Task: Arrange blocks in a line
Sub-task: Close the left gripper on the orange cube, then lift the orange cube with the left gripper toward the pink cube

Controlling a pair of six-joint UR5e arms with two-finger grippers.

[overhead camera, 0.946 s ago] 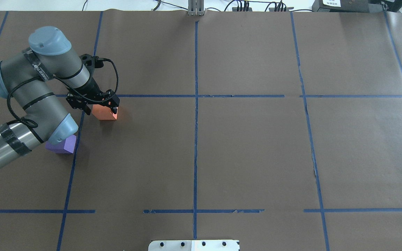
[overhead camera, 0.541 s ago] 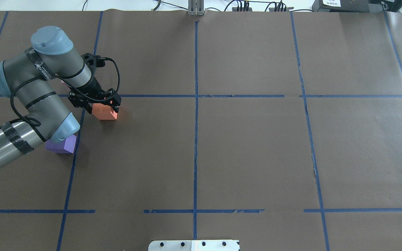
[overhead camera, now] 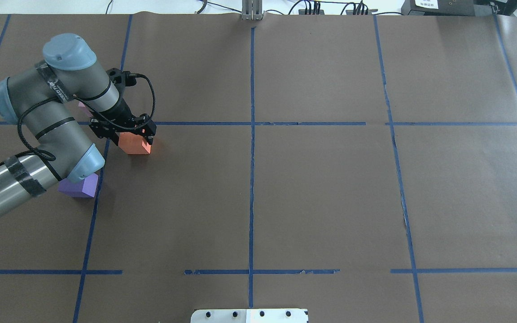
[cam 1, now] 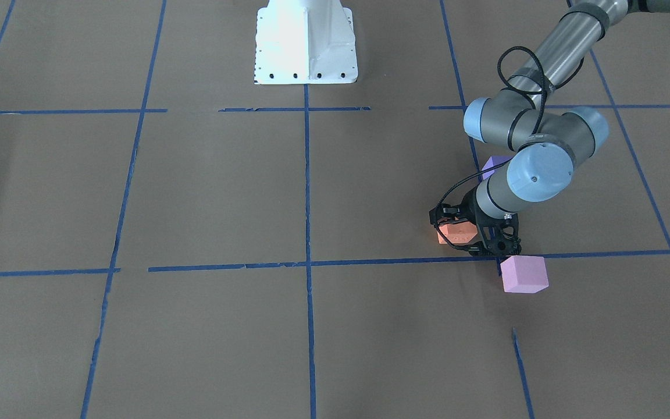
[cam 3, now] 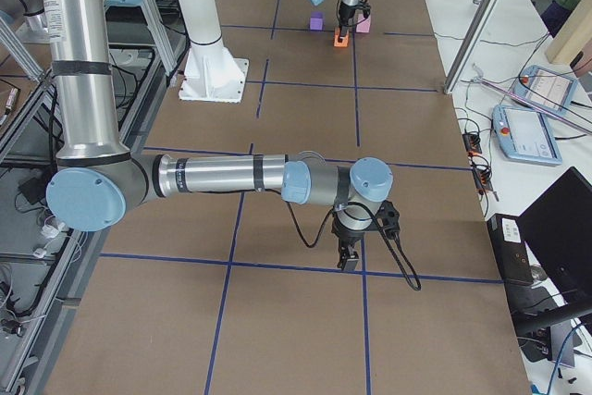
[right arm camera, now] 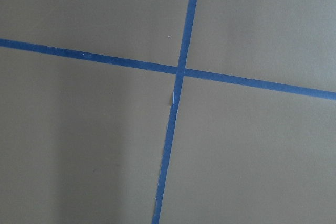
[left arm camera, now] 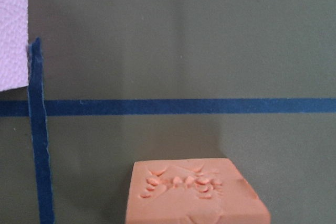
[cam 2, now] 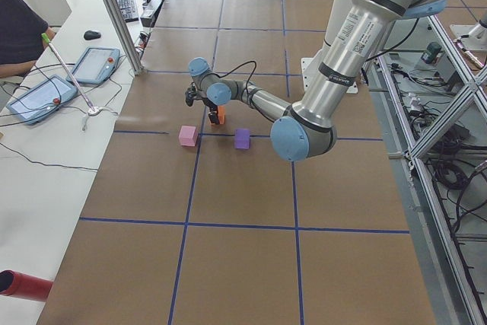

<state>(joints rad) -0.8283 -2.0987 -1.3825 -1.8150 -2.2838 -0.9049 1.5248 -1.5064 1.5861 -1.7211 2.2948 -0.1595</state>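
Observation:
The orange block (overhead camera: pixel 133 144) sits on the table just on my side of a blue tape line. My left gripper (overhead camera: pixel 132 141) is over it, open, a finger on either side. The left wrist view shows the orange block's dented top (left arm camera: pixel 194 195), no fingers, and a corner of the pale pink block (left arm camera: pixel 10 30). The pink block (cam 1: pixel 524 274) lies across the tape line, mostly hidden by the arm in the overhead view. The purple block (overhead camera: pixel 81 186) lies nearer my base, partly under the forearm. My right gripper (cam 3: pixel 347 256) hangs over bare table far right; I cannot tell its state.
The brown table is marked with a blue tape grid (overhead camera: pixel 251 179). The white base plate (cam 1: pixel 305 41) stands at my edge of the table. An operators' desk with tablets (cam 2: pixel 46 97) and a metal post (cam 2: pixel 114 17) line the far side.
My left arm and gripper have sunk slightly and shifted a little to the right. The orange block has stayed in place on the table. A sliver of the pink block now shows behind the arm.

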